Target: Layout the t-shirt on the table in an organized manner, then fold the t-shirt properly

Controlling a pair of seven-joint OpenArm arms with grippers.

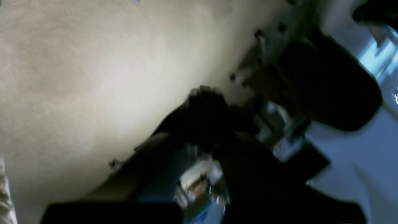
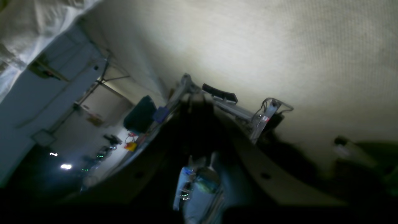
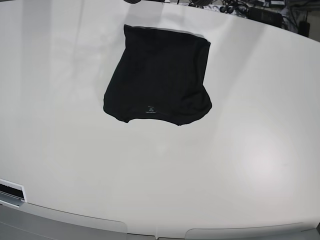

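Note:
The black t-shirt (image 3: 160, 75) lies on the white table (image 3: 150, 180) toward the far middle, folded into a compact, roughly square shape. Its tiny white label (image 3: 149, 109) shows near the front edge. Neither arm appears in the base view. Both wrist cameras look down and away from the table. In the left wrist view my left gripper (image 1: 205, 102) is a dark, blurred shape with its fingers together. My right gripper (image 2: 197, 102) is likewise dark and closed, holding nothing. No fabric shows at either one.
Cables and dark devices (image 3: 240, 7) sit along the table's far right edge. A small white fitting (image 3: 10, 192) juts in at the front left edge. The wrist views show a pale floor (image 2: 279, 46) and room clutter.

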